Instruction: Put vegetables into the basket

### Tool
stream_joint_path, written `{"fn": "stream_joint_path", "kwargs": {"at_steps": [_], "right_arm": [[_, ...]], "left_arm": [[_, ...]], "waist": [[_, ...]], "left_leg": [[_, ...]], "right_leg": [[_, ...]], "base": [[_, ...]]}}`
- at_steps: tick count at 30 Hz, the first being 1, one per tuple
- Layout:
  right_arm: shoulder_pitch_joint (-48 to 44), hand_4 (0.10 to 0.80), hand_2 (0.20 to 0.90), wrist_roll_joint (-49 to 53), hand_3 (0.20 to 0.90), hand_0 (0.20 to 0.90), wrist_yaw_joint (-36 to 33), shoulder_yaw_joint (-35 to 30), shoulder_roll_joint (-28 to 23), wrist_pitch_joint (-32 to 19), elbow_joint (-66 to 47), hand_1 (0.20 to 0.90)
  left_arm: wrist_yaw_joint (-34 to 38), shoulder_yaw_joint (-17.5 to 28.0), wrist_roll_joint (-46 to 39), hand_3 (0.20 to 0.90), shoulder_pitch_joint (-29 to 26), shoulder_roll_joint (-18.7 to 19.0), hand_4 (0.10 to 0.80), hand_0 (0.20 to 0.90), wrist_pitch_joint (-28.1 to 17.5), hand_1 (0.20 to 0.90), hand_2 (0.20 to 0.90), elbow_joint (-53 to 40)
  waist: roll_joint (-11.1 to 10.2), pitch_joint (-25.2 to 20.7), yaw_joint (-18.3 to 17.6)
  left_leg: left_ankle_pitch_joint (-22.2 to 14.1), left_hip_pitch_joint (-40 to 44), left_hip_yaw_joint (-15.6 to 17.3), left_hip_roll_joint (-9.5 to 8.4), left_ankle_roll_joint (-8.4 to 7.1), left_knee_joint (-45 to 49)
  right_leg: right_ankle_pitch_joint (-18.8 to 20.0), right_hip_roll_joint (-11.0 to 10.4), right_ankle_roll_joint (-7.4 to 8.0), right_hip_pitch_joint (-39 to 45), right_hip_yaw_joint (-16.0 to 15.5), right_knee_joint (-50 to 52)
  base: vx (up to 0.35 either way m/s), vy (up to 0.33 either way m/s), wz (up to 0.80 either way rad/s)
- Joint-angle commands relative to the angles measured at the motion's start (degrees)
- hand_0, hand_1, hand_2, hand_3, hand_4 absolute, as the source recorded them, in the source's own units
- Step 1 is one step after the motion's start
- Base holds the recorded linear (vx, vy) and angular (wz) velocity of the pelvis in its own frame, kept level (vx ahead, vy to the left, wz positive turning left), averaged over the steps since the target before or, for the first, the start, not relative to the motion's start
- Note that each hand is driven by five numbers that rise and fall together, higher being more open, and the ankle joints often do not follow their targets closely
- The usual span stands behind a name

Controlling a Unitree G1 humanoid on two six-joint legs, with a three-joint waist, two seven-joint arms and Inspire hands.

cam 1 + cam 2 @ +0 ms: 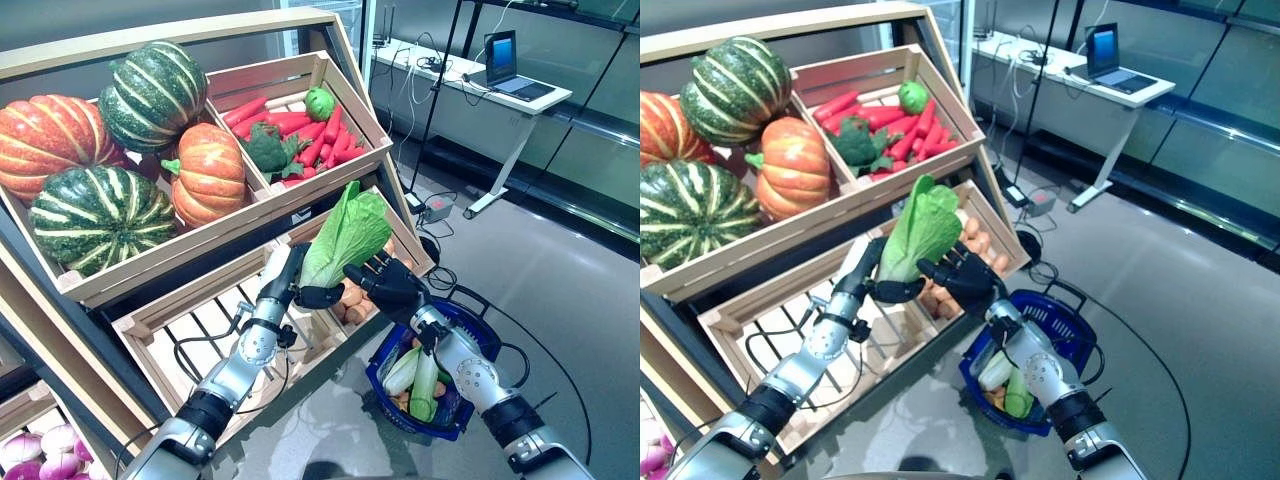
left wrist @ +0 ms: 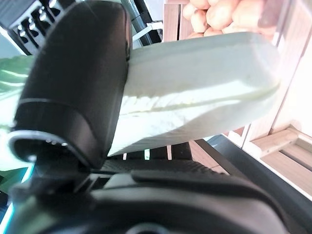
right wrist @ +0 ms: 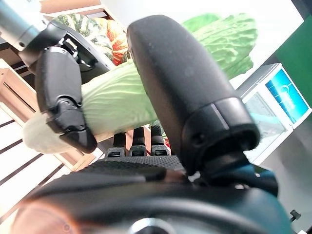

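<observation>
My left hand (image 1: 300,290) is shut on the pale stalk of a green leafy cabbage (image 1: 345,235) and holds it upright in front of the stand's lower crate. The left wrist view shows my thumb (image 2: 73,87) lying over the stalk (image 2: 195,92). My right hand (image 1: 392,287) is open right beside the cabbage, with its fingers spread toward the stalk and its thumb (image 3: 180,87) next to the leaves (image 3: 122,102). The blue basket (image 1: 1070,325) stands on the floor below my right arm and holds pale green vegetables (image 1: 420,385).
The slanted wooden stand (image 1: 250,215) with its crates rises on the left and behind the hands. Small brown potatoes (image 1: 355,300) lie in the lower crate just behind the hands. A desk with a laptop (image 1: 505,60) stands at the back right, with a power box (image 1: 437,208) on the floor.
</observation>
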Motion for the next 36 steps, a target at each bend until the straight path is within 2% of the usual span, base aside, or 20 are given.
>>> {"fn": "stream_joint_path", "kwargs": {"at_steps": [1,6,8,13,15,17,21,29,36], "right_arm": [[-14.2,0.8,0.9,8.4,0.9,0.9,4.7,-5.9,6.6,-6.2,-10.3,0.9],[-14.2,0.8,0.9,8.5,0.9,0.9,4.8,-5.8,6.9,-6.2,-9.5,0.9],[-14.4,0.8,0.9,9.1,0.9,0.9,5.3,-5.5,7.3,-7.5,-8.9,0.9],[-15.2,0.8,0.9,8.6,0.9,0.9,5.0,-5.2,7.5,-7.9,-9.6,0.9],[-15.7,0.8,0.9,5.1,0.9,0.9,4.0,-4.8,7.2,-9.7,-9.9,0.9],[-16.9,0.8,0.9,1.8,0.9,0.9,5.1,-4.3,6.4,-14.8,-9.7,0.9],[-18.2,0.8,0.9,0.1,0.9,0.9,7.3,-4.1,5.5,-17.7,-11.8,0.9],[-18.7,0.8,0.9,0.7,0.9,0.9,9.2,-3.1,4.0,-17.4,-11.7,0.9],[-19.1,0.8,0.9,4.1,0.9,0.9,11.4,-3.6,6.1,-19.5,-13.7,0.9]], "left_arm": [[-1.0,-5.2,3.4,0.3,-5.0,1.9,0.4,0.3,-7.0,0.3,0.3,1.8],[-1.7,-6.6,6.3,0.3,-5.5,2.3,0.4,0.3,-9.1,0.3,0.3,-0.6],[-1.7,-8.8,8.0,0.3,-5.8,2.5,0.4,0.3,-9.1,0.3,0.3,-2.6],[-2.4,-10.7,7.6,0.3,-6.0,2.6,0.4,0.3,-9.5,0.3,0.3,-4.2],[-3.2,-11.7,6.8,0.3,-6.1,2.6,0.4,0.3,-9.1,0.3,0.3,-6.5],[-4.1,-12.9,5.5,0.3,-6.3,2.6,0.4,0.3,-8.3,0.3,0.3,-8.5],[-5.6,-13.8,2.9,0.3,-6.1,2.2,0.4,0.3,-8.2,0.3,0.3,-9.5],[-8.3,-14.4,-0.4,0.3,-5.8,2.5,0.4,0.3,-8.5,0.3,0.3,-11.9],[-12.8,-15.4,-5.7,0.3,-5.0,1.4,0.4,0.3,-6.6,0.3,0.3,-11.0]], "waist": [[-0.6,-4.3,-0.8],[-0.6,-4.4,-0.9],[-0.6,-4.3,-0.8],[-0.7,-4.1,-0.9],[-0.7,-3.9,-0.8],[-0.7,-3.8,-0.7],[-0.7,-3.8,-0.4],[-0.7,-3.8,0.0],[-0.4,-3.7,0.1]], "left_leg": [[-0.5,-4.2,-1.3,0.67,0.25,-0.1],[-0.5,-4.3,-1.3,0.75,0.27,-0.1],[-0.6,-4.5,-1.3,0.83,0.22,-0.1],[-0.6,-4.7,-1.3,0.87,0.14,-0.1],[-0.6,-4.7,-1.3,0.89,0.18,-0.1],[-0.7,-4.8,-1.6,0.83,0.25,-0.1],[-0.8,-5.0,-1.8,0.87,0.2,-0.1],[-0.8,-5.3,-2.2,0.77,0.32,-0.1],[-0.9,-5.6,-2.6,0.66,0.43,-0.1]], "right_leg": [[-1.7,-3.4,1.55,0.8,1.2,0.8],[-1.6,-3.4,1.59,0.7,1.3,0.7],[-1.6,-3.5,1.73,0.6,1.3,0.7],[-1.7,-3.6,1.78,0.4,1.4,0.7],[-1.7,-3.6,1.76,0.4,1.5,0.7],[-1.7,-3.6,1.82,0.4,1.6,0.7],[-1.9,-3.6,1.84,0.4,1.6,0.7],[-1.9,-3.7,1.85,0.4,1.5,0.6],[-1.9,-3.9,1.98,0.2,1.7,0.7]], "base": [[0.0,0.0,0.0],[0.0,0.0,0.0],[-0.034,-0.002,0.0],[0.0,0.0,0.0],[0.0,0.0,0.0],[-0.003,-0.002,0.02],[-0.001,-0.005,0.07],[0.0,-0.003,0.03],[0.0,0.0,0.0]]}}
